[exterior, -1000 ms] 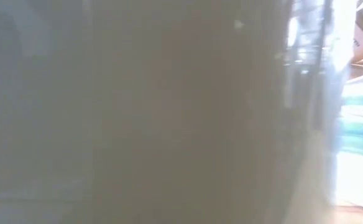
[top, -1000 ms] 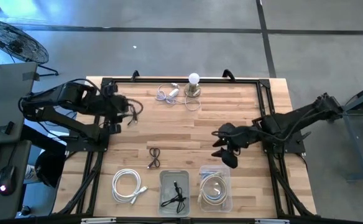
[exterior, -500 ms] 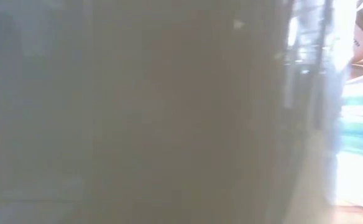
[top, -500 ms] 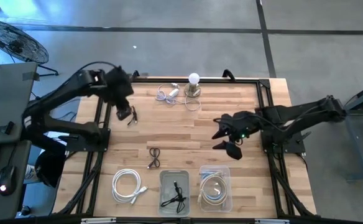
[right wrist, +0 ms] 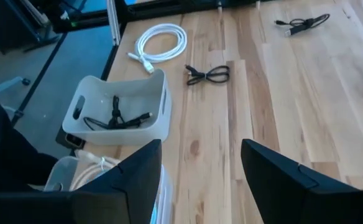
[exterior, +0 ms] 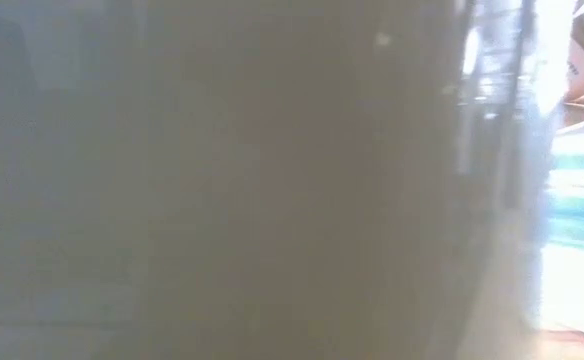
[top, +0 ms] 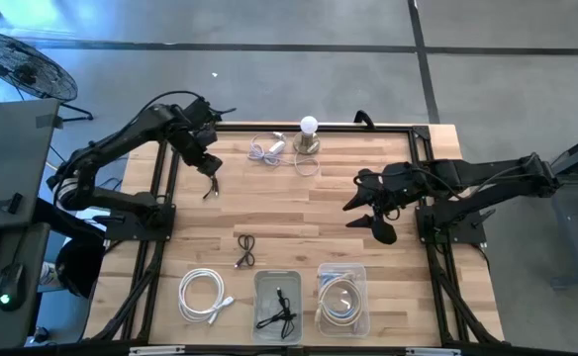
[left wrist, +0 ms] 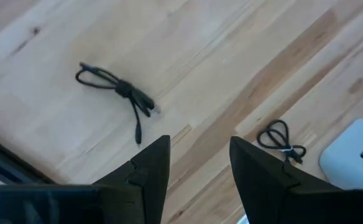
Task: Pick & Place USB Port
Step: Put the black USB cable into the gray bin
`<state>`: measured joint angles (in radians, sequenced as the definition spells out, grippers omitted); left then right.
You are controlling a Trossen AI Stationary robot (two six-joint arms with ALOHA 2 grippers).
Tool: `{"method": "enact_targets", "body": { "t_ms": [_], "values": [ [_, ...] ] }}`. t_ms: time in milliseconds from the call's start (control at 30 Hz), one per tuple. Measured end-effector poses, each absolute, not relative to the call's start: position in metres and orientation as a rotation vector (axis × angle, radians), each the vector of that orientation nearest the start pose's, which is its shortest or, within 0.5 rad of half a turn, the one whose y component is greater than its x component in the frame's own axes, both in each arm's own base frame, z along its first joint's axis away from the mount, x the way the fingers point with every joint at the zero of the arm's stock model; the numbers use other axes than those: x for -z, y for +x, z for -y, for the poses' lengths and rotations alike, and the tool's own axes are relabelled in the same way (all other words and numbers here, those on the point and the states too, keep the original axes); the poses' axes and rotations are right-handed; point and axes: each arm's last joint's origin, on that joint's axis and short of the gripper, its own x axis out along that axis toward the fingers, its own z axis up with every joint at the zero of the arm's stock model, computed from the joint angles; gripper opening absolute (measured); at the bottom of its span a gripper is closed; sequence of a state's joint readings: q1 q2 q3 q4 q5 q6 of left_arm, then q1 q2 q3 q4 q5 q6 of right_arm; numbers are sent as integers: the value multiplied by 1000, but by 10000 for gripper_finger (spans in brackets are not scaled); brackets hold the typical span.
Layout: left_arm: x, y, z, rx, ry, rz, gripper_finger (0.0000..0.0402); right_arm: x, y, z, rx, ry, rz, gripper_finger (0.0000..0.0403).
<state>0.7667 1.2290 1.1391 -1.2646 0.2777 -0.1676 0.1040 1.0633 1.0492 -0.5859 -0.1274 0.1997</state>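
Note:
A small bundled black cable [top: 210, 185] [left wrist: 116, 90] lies on the table's far left part, and my open left gripper [top: 206, 161] [left wrist: 197, 155] hovers above it, touching nothing. A second black cable [top: 246, 249] [left wrist: 281, 140] [right wrist: 207, 74] lies mid-table. A white bin [top: 277, 305] [right wrist: 119, 109] at the near edge holds a black cable. Beside it a clear bin [top: 341, 297] holds a white cable. My open right gripper [top: 371, 214] [right wrist: 200, 162] hangs above the table's right part, empty.
A coiled white cable [top: 203, 294] [right wrist: 163, 42] lies near the left of the bins. A white cable [top: 267, 148] and a lamp with a bulb [top: 310, 133] sit at the far edge. Something blurred close to the lens blocks the low view.
My left arm has unfolded and reached down from the table's left edge, bringing its gripper above the black cable on the far left. My right gripper has drifted toward the far and right edges. The cables and bins have stayed where they were.

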Motion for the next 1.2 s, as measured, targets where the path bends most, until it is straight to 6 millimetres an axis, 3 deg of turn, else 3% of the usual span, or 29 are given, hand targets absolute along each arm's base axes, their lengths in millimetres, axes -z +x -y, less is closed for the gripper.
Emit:
{"method": "enact_targets", "body": {
  "t_ms": [500, 833, 1200],
  "values": [
    [-251, 167, -154, -640, -964, -1520, 163, -346, 191, -20, -197, 150, -613, 213],
    [-237, 175, -163, -639, -920, -1505, 163, -346, 191, -7, -143, 143, -601, 213],
    [-193, 174, -159, -606, -970, -1463, 163, -346, 191, -1, -122, 120, -595, 213]
  ]
}}
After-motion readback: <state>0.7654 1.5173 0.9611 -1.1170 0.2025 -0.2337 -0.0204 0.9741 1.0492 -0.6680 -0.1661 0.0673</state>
